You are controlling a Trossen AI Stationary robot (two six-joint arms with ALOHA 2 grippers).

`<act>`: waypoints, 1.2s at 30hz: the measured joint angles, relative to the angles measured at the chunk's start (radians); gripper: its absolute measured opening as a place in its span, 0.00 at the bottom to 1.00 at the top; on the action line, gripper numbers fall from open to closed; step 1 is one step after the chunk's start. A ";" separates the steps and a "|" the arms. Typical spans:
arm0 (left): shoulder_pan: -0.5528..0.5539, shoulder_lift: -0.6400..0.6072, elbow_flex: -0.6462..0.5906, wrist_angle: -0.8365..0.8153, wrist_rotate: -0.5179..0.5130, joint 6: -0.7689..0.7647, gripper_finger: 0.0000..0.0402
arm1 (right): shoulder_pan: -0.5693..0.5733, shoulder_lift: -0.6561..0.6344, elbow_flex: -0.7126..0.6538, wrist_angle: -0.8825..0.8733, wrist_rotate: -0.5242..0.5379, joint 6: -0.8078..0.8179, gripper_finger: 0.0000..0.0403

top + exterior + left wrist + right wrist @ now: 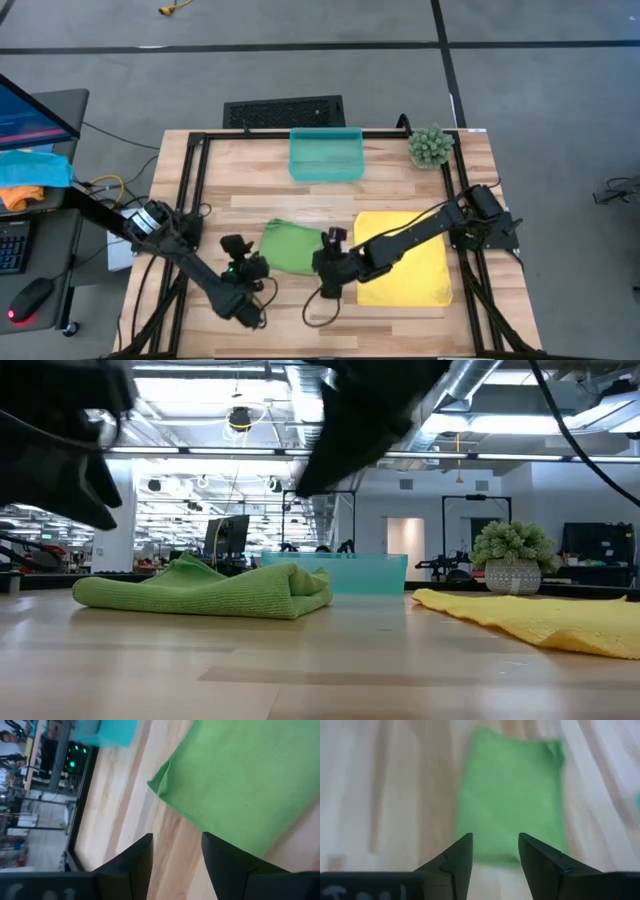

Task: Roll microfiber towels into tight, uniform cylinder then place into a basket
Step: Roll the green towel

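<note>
The light green towel [290, 247] lies folded over on the table near its middle, and also shows in the low view [205, 592]. The yellow towel [405, 258] lies flat to its right. The teal basket [326, 153] stands at the far edge. My left gripper [256, 263] is open just left of the green towel [245, 785], above the table. My right gripper [319, 263] is open over the green towel's right edge. Neither holds anything.
A small potted plant [431, 146] stands at the far right corner, beside the basket. A black grille panel [284, 111] lies beyond the far edge. Bare wood shows along the near edge and between the basket and the towels.
</note>
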 joint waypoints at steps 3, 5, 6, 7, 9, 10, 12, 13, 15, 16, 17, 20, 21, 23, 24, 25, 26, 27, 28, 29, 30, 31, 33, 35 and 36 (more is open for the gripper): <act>-0.037 0.000 0.000 0.000 -0.054 -0.086 0.38 | 0.003 0.046 -0.005 0.070 0.000 -0.078 0.43; -0.053 0.000 -0.001 -0.001 -0.085 -0.123 0.36 | -0.004 0.078 -0.003 0.118 0.001 -0.115 0.42; -0.059 0.000 -0.002 -0.003 -0.099 -0.139 0.36 | -0.009 0.094 -0.003 0.131 0.001 -0.121 0.42; -0.063 0.000 -0.002 -0.005 -0.111 -0.155 0.35 | -0.015 0.108 -0.003 0.141 0.001 -0.128 0.41; -0.065 0.000 -0.002 -0.023 -0.125 -0.179 0.34 | -0.031 0.135 -0.003 0.167 0.000 -0.135 0.40; -0.065 0.000 -0.002 -0.025 -0.126 -0.184 0.33 | -0.038 0.143 -0.003 0.169 0.000 -0.135 0.39; -0.065 0.000 -0.002 -0.027 -0.125 -0.190 0.32 | -0.051 0.155 -0.003 0.167 -0.005 -0.123 0.38; -0.065 0.000 -0.002 -0.030 -0.125 -0.190 0.31 | -0.057 0.159 -0.003 0.155 -0.018 -0.115 0.37; -0.065 0.000 -0.002 -0.029 -0.125 -0.191 0.30 | -0.065 0.169 -0.003 0.152 -0.061 -0.097 0.36; -0.065 0.000 -0.002 -0.029 -0.125 -0.194 0.30 | -0.065 0.171 -0.003 0.145 -0.084 -0.085 0.35; -0.065 0.000 -0.002 -0.030 -0.125 -0.198 0.29 | -0.065 0.171 -0.003 0.138 -0.108 -0.074 0.34; -0.063 0.000 -0.002 -0.029 -0.125 -0.199 0.28 | -0.065 0.171 -0.003 0.120 -0.158 -0.033 0.32; -0.060 0.000 -0.002 -0.028 -0.126 -0.199 0.28 | -0.065 0.171 -0.003 0.110 -0.160 -0.025 0.31; -0.050 0.000 -0.002 -0.020 -0.129 -0.197 0.27 | -0.062 0.171 -0.003 0.104 -0.161 -0.015 0.31; -0.041 0.000 -0.002 -0.015 -0.138 -0.190 0.27 | -0.061 0.171 -0.003 0.103 -0.161 -0.014 0.30; -0.032 0.000 -0.002 -0.011 -0.148 -0.185 0.27 | -0.058 0.171 -0.003 0.103 -0.161 -0.014 0.30; -0.022 0.000 -0.002 -0.005 -0.153 -0.176 0.26 | -0.058 0.171 -0.003 0.101 -0.160 -0.014 0.30; -0.011 0.000 -0.002 0.000 -0.155 -0.166 0.26 | -0.058 0.171 -0.003 0.098 -0.161 -0.014 0.30; 0.000 0.000 -0.002 0.004 -0.155 -0.155 0.26 | -0.058 0.171 -0.003 0.090 -0.161 -0.014 0.30; 0.008 0.000 -0.002 0.007 -0.155 -0.143 0.25 | -0.058 0.171 -0.003 0.075 -0.161 -0.014 0.31; 0.016 0.000 -0.003 0.007 -0.159 -0.131 0.25 | -0.057 0.171 -0.003 0.063 -0.161 -0.014 0.31; 0.020 0.000 -0.003 0.006 -0.168 -0.124 0.24 | -0.056 0.169 -0.003 0.057 -0.161 -0.014 0.30; 0.024 0.000 -0.010 0.012 -0.186 -0.108 0.23 | -0.051 0.155 -0.005 0.036 -0.159 -0.015 0.30; 0.024 0.000 -0.021 0.005 -0.201 -0.110 0.21 | -0.042 0.137 -0.005 0.044 -0.157 -0.035 0.30; 0.021 0.000 -0.025 -0.001 -0.204 -0.115 0.20 | -0.037 0.128 -0.005 0.043 -0.156 -0.040 0.30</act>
